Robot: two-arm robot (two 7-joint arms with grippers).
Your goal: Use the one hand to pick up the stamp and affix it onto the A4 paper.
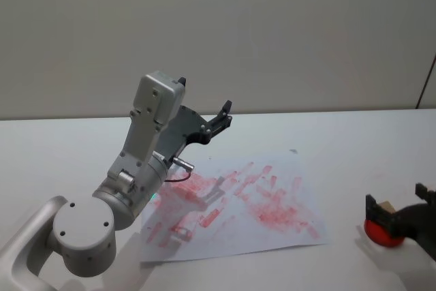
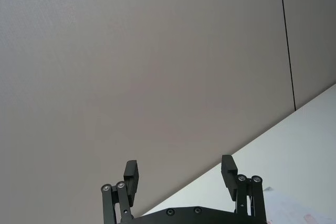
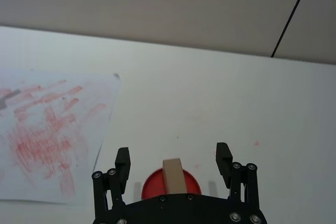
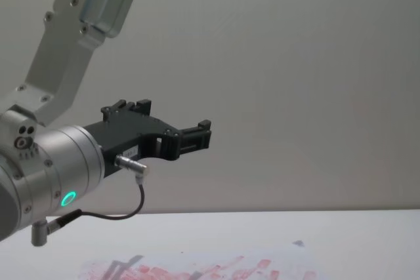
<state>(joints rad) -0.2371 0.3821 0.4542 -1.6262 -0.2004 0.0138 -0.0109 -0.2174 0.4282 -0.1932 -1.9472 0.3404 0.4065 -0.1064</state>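
The stamp [image 3: 173,176], a small tan wooden block, stands upright on a round red ink pad [image 3: 152,185] at the table's front right. My right gripper [image 3: 173,153] is open, one finger on each side of the stamp and neither touching it. In the head view the stamp [image 1: 387,207] peeks out between the fingers of that gripper [image 1: 397,200]. The A4 paper [image 1: 238,199], smeared with red prints, lies at the table's middle, to the left of the pad. My left gripper [image 1: 223,112] hangs open and empty in the air above the paper's far left part.
The white tabletop [image 1: 354,148] runs back to a plain grey wall. A thin dark line [image 1: 426,83] runs down the wall at the far right. The bulky left arm [image 1: 129,182] stands over the paper's left edge.
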